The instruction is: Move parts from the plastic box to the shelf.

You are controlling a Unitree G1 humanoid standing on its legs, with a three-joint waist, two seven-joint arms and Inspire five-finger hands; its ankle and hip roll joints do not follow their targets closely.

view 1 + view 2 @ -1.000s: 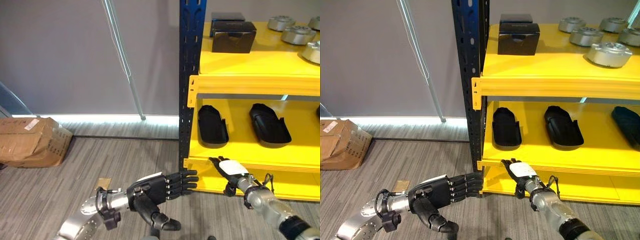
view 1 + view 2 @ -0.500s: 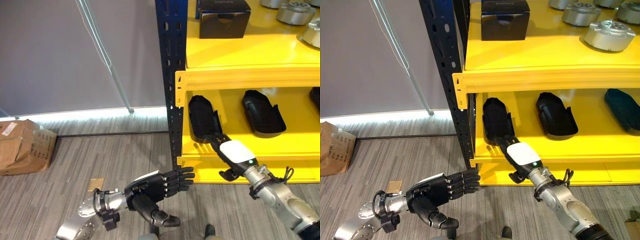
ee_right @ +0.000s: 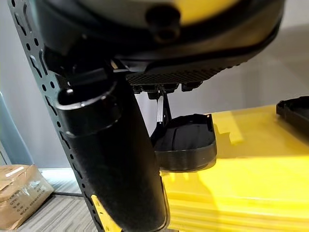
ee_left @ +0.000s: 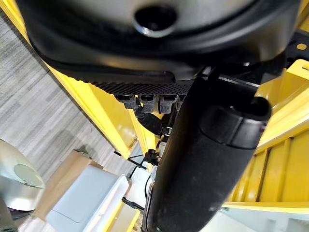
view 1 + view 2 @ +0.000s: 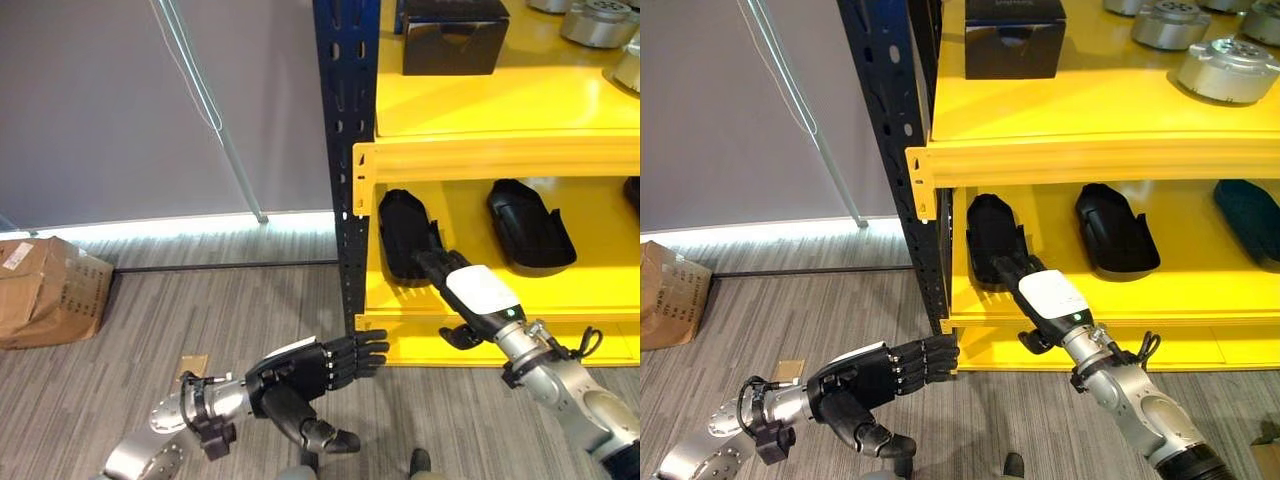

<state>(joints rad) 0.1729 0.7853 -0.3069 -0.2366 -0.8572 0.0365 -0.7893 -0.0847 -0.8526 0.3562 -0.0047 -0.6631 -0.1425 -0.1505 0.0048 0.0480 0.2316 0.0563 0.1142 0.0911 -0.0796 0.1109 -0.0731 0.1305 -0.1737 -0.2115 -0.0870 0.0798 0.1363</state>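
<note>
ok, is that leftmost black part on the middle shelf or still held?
On the shelf: the black part lies flat on the yellow board; right robot hand reaches it, fingers straight.

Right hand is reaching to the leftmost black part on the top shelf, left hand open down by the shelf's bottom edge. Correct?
Not quite: the right hand reaches to the leftmost black part on the middle shelf, not the top one, as the right eye view shows. The top shelf holds a black box and round metal parts. The left hand is open by the bottom edge, as stated.
</note>
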